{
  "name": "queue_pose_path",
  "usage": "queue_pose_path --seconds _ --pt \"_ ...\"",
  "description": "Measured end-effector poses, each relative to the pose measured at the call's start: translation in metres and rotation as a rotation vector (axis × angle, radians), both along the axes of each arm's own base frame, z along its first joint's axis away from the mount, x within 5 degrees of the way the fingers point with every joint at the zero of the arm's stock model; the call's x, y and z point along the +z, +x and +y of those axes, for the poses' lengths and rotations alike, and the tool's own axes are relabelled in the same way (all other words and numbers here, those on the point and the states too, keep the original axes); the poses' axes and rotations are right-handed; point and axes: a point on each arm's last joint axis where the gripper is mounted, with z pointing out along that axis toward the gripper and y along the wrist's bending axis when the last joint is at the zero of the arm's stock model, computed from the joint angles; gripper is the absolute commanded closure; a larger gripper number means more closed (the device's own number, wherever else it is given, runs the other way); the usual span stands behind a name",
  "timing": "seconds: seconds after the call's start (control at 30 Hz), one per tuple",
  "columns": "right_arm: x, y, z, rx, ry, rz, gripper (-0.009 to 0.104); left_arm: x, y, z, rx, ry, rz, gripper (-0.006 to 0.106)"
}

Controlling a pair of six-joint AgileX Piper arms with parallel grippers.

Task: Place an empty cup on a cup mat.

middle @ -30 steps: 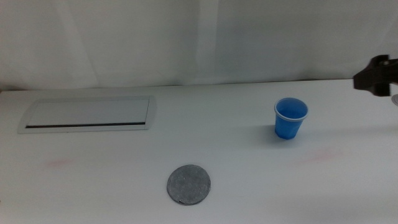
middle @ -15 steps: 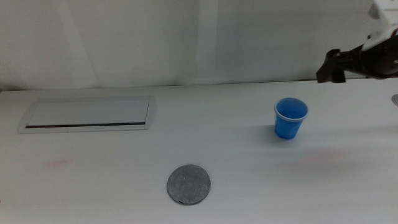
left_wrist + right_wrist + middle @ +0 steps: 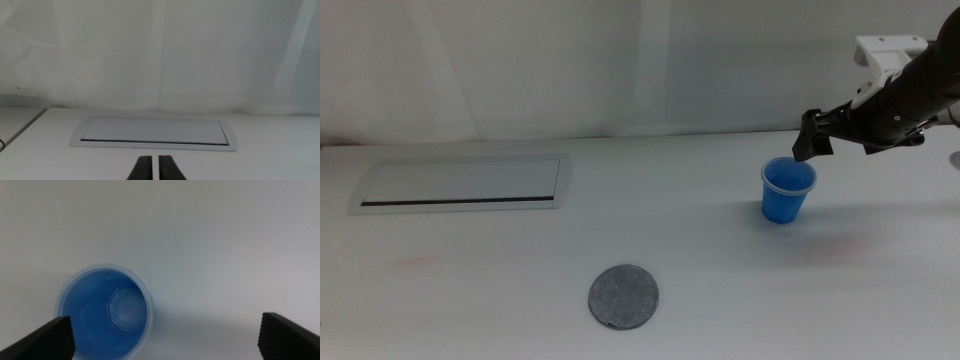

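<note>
1. My right gripper (image 3: 807, 143) hung in the air just above the far edge of the cup (image 3: 788, 190). Its two dark jaws were spread wide apart and held nothing. From my right wrist I looked down between them, and the cup (image 3: 106, 312) sat off to one side of the gap, not in the middle.
2. The cup stood upright on the right side of the white desk (image 3: 720, 280). It was bright blue with a thin pale rim. I could see right down to its bottom, and nothing was in it.
3. The cup mat (image 3: 624, 297) lay flat near the front of the desk, well apart from the cup. It was a round speckled grey disc with nothing on it.
4. My left gripper (image 3: 155, 168) waited out of the middle view. Its jaws were pressed almost together, with only a thin gap, and they held nothing. It faced the long white panel (image 3: 154, 133) with the dark slot, which lay on the left side of the desk.
5. I think the job had only just begun. No part was done yet. I had to line up over the cup, go down, pinch it, lift it, carry it across to the cup mat and set it down upright.
6. The cup looked light and thin, so I think a hard squeeze or a bump could tip it.
</note>
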Motion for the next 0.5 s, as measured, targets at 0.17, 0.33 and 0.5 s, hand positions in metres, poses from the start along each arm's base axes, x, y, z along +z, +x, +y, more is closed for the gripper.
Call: queue_pose_path --seconds 0.17,0.33,0.5 --pt "-0.016 0.004 0.001 0.001 -0.011 0.048 -0.008 0.0 0.0 0.0 0.0 0.0 0.0 0.103" --pt "-0.033 0.006 0.007 0.024 -0.059 0.082 -0.008 0.0 0.0 0.0 0.0 0.0 0.0 0.103" --pt "-0.047 0.01 0.009 0.016 -0.075 0.099 -0.008 0.0 0.0 0.0 0.0 0.0 0.0 0.103"
